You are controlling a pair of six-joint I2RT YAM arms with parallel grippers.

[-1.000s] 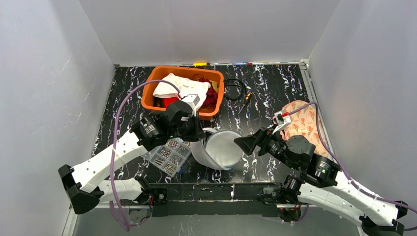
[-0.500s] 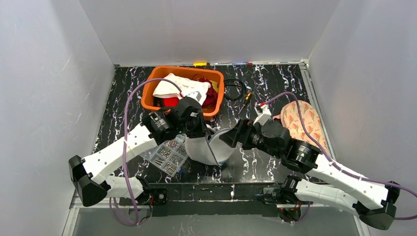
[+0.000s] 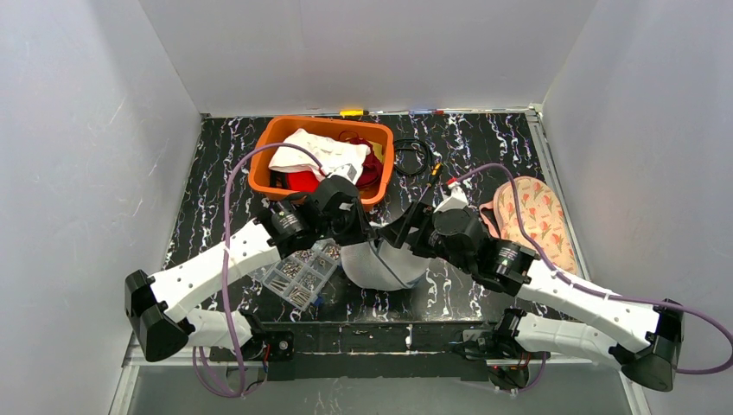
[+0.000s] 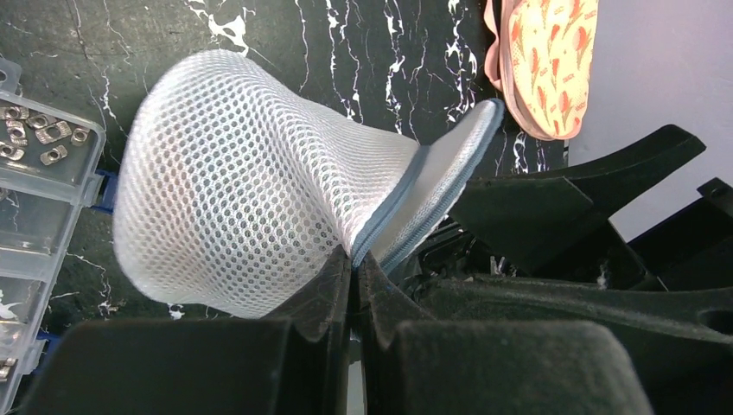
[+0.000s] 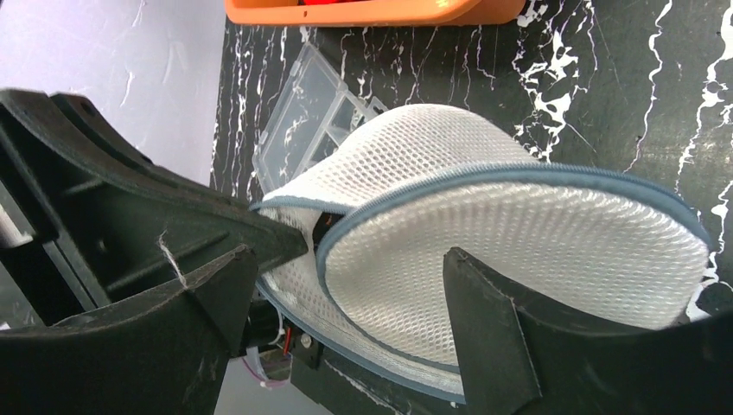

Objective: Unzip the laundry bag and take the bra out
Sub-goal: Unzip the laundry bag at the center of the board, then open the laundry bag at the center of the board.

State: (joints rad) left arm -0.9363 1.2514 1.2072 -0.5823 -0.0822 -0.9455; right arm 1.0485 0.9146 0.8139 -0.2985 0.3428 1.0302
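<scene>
Pinching the laundry bag (image 4: 242, 181) by its zip (image 4: 436, 160), my left pincer (image 4: 354, 259) is clenched on the grey-blue seam, and the mesh balloons out just ahead of its tips. I read that hold as an anchor: it lifts the bag's rim off the table (image 3: 484, 147) so the other arm has something taut to work against.

My right pincer (image 5: 346, 259) is released, jaws spread wide. The bag's flap lies between them, touching neither as far as I can make out. From above, its tips sit just beside the left pincer's, across the same seam. The zip looks at least partly undone, since one flap curls away from the body of the bag.

The bra (image 3: 532, 216), floral with a peach edge, lies flat on the table behind the right pincer, off to its outer side. It is well apart from the bag, so I judge it already out.

Count:
- two pincers
- one bag
- one bra
- one orange bin (image 3: 258, 173) of clothes, beyond the left pincer
- one clear parts box (image 3: 298, 272), just to the left of the left pincer
- one coil of cable (image 3: 413, 157), beyond the right pincer
</scene>
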